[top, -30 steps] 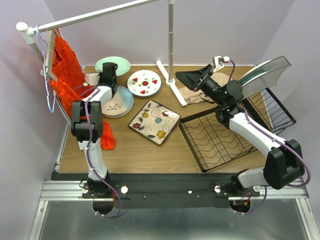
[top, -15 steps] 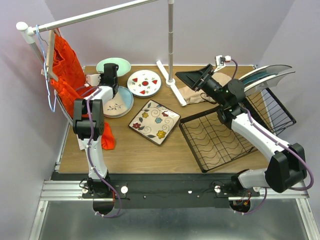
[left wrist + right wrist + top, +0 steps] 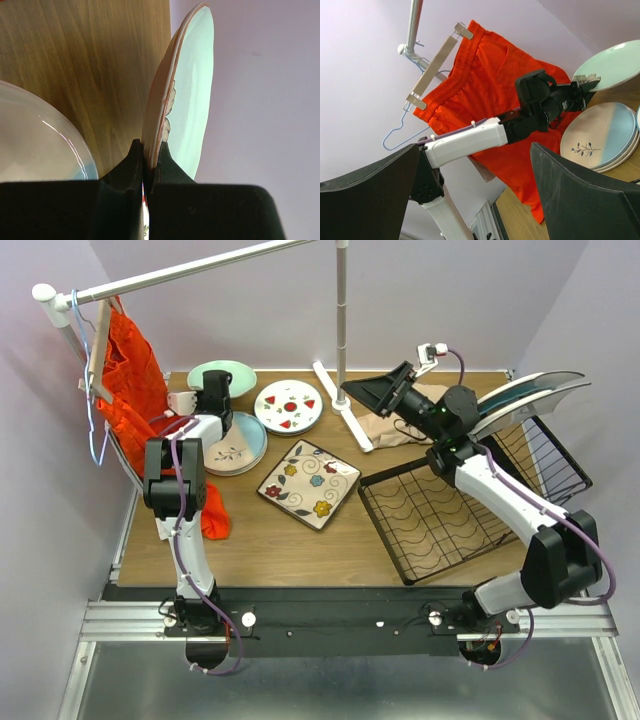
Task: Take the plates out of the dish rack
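Between left fingers, part-hidden green plate

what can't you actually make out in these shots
- Top view: how many plates stand in the dish rack; they overlap edge-on, partly behind the right arm.
- Left wrist view: the rim of the pale green plate where the left fingers pinch it.
- Right wrist view: the rack is outside the frame; the right fingers block the lower corners.
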Available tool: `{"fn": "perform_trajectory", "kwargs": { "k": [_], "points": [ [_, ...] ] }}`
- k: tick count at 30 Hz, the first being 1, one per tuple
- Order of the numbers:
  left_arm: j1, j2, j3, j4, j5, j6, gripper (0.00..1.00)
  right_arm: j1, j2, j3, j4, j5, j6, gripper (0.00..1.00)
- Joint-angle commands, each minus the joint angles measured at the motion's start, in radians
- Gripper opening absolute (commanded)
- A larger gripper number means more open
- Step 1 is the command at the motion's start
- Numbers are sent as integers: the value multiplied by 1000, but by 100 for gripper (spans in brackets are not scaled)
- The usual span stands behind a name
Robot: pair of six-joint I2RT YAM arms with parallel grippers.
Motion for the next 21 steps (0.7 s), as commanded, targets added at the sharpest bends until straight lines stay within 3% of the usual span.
{"fn": "perform_trajectory", "kwargs": {
  "k": [1,15,21],
  "points": [
    [11,-22,47,136,-72,6,0,-3,48,78,-17,-120,-40,99],
    [14,62,126,124,-83,39,0,16,79,123,-17,-218,-75,99],
    [12,113,192,72,-101,39,9,16,45,110,-17,-201,-78,99]
  ]
}}
